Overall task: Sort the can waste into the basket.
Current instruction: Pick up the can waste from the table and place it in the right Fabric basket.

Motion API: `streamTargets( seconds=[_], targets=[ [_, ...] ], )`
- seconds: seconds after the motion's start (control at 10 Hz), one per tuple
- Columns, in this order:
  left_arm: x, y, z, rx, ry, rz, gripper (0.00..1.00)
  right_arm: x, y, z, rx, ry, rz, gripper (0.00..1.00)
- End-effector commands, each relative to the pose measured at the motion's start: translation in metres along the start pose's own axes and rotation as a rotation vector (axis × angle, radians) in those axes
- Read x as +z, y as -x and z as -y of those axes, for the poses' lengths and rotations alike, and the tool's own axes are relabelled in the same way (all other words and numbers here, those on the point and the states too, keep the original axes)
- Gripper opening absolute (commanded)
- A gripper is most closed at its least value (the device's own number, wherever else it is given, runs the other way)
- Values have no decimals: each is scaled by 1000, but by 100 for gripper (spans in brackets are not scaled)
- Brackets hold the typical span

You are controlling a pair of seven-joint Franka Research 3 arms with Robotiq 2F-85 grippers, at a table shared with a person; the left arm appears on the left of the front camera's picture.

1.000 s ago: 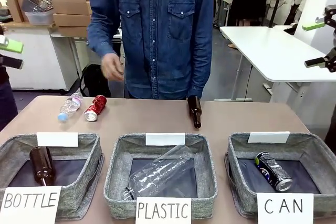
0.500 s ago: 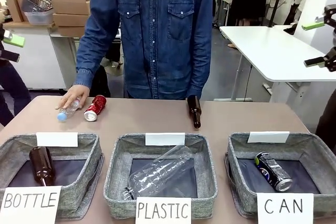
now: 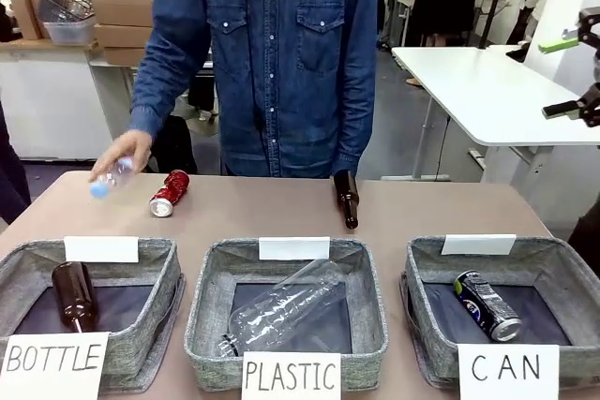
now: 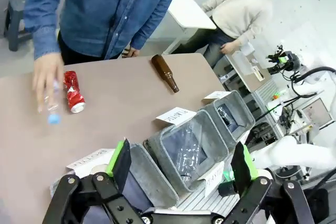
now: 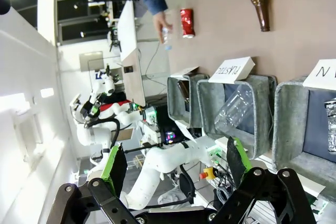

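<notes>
A red can (image 3: 169, 193) lies on its side on the brown table at the far left, also seen in the left wrist view (image 4: 73, 92) and the right wrist view (image 5: 187, 22). A dark blue can (image 3: 487, 305) lies inside the grey basket signed "CAN" (image 3: 427, 269) at the front right. My right gripper (image 3: 565, 77) hangs open, high at the right edge, far from both cans. Its fingers (image 5: 176, 162) hold nothing. My left gripper (image 4: 181, 158) is open and empty, above the front left of the table.
The person's hand holds a small clear bottle with a blue cap (image 3: 112, 173) just above the table, beside the red can. A brown glass bottle (image 3: 348, 198) lies at the table's middle. The PLASTIC basket (image 3: 202, 325) and the BOTTLE basket (image 3: 155, 269) each hold one bottle.
The person's hand came down on the small clear bottle, took it and lifted it off the table to the left. My left gripper drew away past the left edge. The right gripper stayed still.
</notes>
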State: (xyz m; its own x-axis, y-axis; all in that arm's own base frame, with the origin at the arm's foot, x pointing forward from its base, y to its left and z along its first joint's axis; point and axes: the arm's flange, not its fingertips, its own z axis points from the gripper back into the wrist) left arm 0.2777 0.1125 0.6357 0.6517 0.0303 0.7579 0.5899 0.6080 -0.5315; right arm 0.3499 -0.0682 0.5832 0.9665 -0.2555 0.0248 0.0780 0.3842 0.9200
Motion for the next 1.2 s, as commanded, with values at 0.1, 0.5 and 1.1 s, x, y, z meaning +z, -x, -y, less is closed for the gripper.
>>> streamTargets(
  seconds=[0.1,0.5,1.1],
  targets=[
    [-11,11,-6,22,-29,-14,100,2,-1,0,21,7,-8,100],
    [-38,-4,-25,57,4,-101,100,2,-1,0,21,7,-8,100],
    [-96,-47,-73,150,29,-215,100,2,-1,0,21,7,-8,100]
  ],
)
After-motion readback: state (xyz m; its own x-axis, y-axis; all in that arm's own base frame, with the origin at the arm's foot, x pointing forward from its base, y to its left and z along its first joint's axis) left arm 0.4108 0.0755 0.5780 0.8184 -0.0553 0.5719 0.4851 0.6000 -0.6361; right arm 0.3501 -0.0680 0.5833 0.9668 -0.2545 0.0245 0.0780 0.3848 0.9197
